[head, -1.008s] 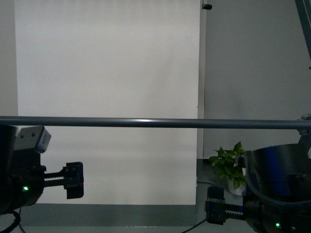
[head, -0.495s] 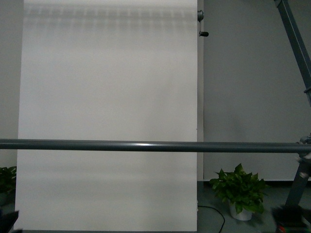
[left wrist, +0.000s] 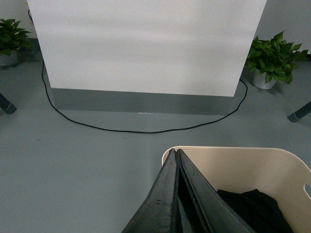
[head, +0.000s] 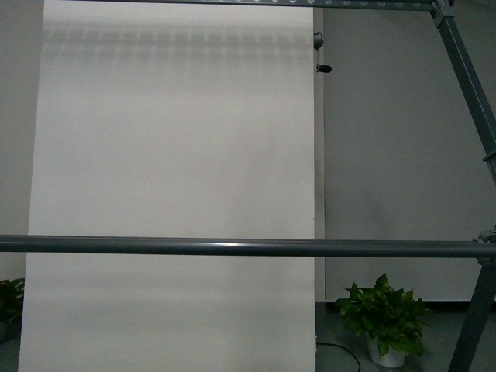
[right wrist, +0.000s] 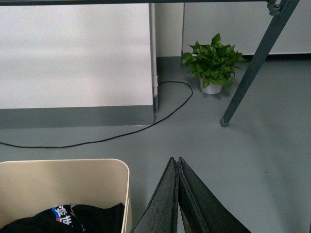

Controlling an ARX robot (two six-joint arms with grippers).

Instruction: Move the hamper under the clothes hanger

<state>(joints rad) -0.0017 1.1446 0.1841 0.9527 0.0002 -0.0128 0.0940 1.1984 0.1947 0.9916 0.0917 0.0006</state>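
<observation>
The cream-beige hamper [left wrist: 243, 167] stands on the grey floor and holds a black garment [left wrist: 252, 208]. My left gripper [left wrist: 176, 151] is shut and empty, its tips over the hamper's far left corner rim. In the right wrist view the hamper [right wrist: 58, 182] lies to one side of my right gripper [right wrist: 175, 160], which is shut and empty over bare floor. The black garment [right wrist: 73, 216] shows a small coloured logo. The clothes hanger is in view. Neither gripper shows in the front view.
A grey horizontal rail [head: 232, 247] crosses the front view before a white backdrop panel [head: 178, 155]. A slanted metal frame leg [right wrist: 248, 73] stands beside a potted plant [right wrist: 212, 63]. A black cable [left wrist: 146, 130] lies on the floor. A second plant [left wrist: 12, 41] stands apart.
The front view has risen: the rail sits lower in the picture and more of the backdrop's top shows. Both arms have dropped out of the front view.
</observation>
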